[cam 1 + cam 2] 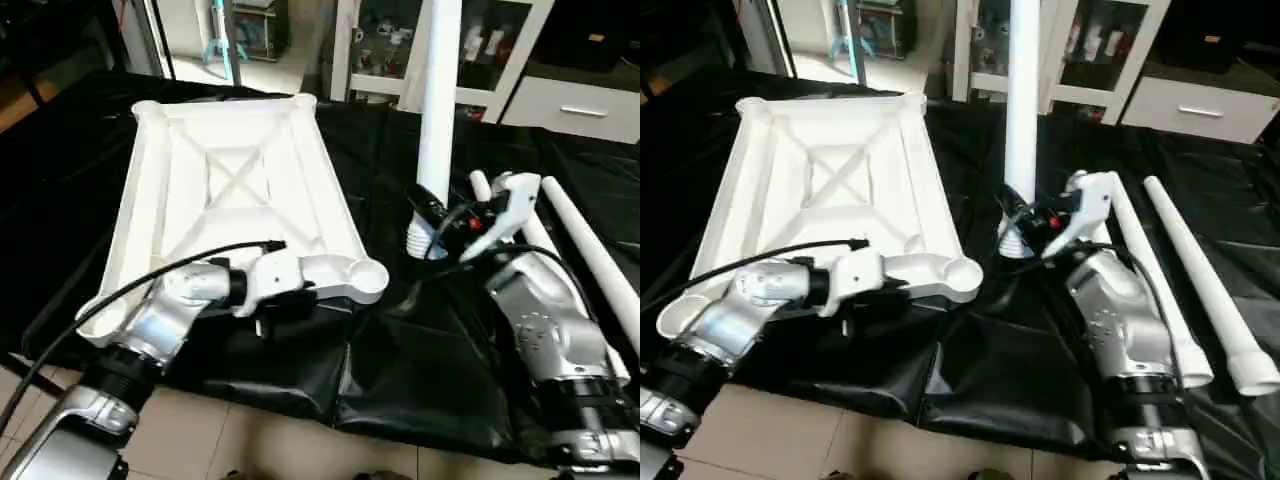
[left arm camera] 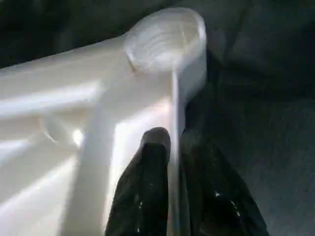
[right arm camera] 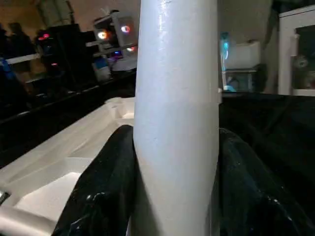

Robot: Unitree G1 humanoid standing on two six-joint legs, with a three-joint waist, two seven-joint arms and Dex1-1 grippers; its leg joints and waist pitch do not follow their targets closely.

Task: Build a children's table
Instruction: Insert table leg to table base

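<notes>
**L eye view.** Table top is seen lying underside up on black sheet, X-ribbing exposed, long axis running away from robot. Near-right corner socket is seen empty; the far corner sockets also look unfilled, no leg standing in any. Near-left corner is hidden behind L forearm, can't be told. L gripper is placed at near edge of top, just beside that socket. R gripper is closed round the lower part of one leg, held upright, threaded end down, just above the sheet and well apart from the socket. Judged: 0 of 4 legs fitted; first insertion pending.

**R eye view.** Same layout. Two spare legs are noted lying on the sheet beside the R arm, roughly parallel. With the held one, 3 legs accounted for; 4th not located. White cabinet stands behind the work area.

**L wrist view.** Black fingers are seen straddling the thin rim wall of the top, one inside and one outside, jaws narrow with the wall between them. Whether pressure is applied can't be told; contact looks close. The threaded socket sits directly ahead of the fingertips, empty.

**R wrist view.** Leg is seen clamped between the two pads, approx. vertical; grip looks firm. Top lies beyond it.

**Status.** Prep stage done as judged: top inverted, one leg in hand. Left: carry leg to socket, seat it, then 3 more.
</notes>
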